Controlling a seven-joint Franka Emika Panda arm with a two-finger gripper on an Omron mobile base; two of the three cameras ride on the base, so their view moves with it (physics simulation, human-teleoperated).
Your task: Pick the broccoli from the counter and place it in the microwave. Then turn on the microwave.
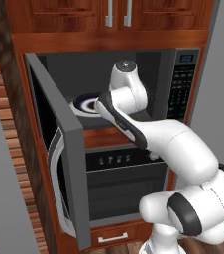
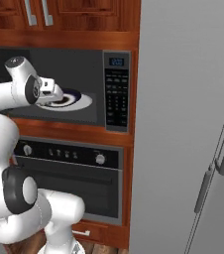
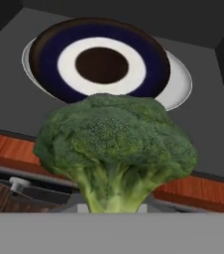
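My jaws are nearly closed, pinching the pale stem of the broccoli [image 3: 115, 149], its crown upright at the mouth of the microwave [image 2: 59, 89]. Ahead lies the round plate [image 3: 101, 62] with dark blue and white rings, on the cavity floor. The door [image 1: 67, 163] stands wide open at my left. If I let go too early, I judge the floret could drop on the wooden ledge [image 3: 198, 191] below the opening instead.
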